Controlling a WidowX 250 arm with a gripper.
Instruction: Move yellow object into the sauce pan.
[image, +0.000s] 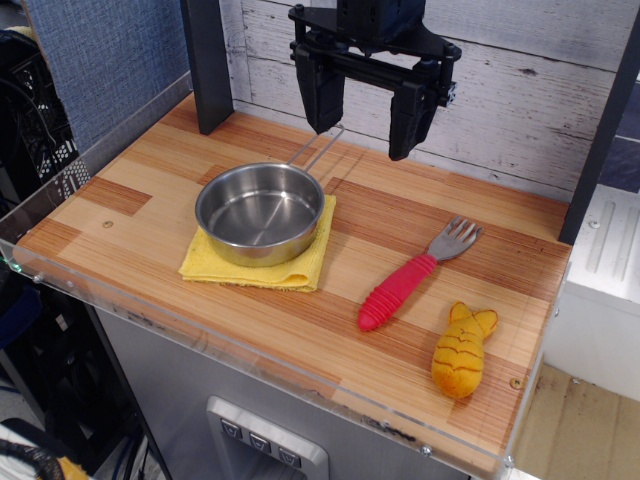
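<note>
The yellow-orange plush fish (462, 350) lies on the wooden table near its front right corner, tail pointing away from me. The shiny steel sauce pan (260, 212) stands at the left-middle of the table on a folded yellow cloth (300, 262); its wire handle reaches back toward the wall. The pan holds nothing. My black gripper (367, 125) hangs open and empty above the back of the table, behind the pan and far from the fish.
A fork (412, 275) with a red ribbed handle lies between the pan and the fish. A dark post (207, 62) stands at the back left, another (600, 130) at the right. A clear rim (250, 350) edges the table front.
</note>
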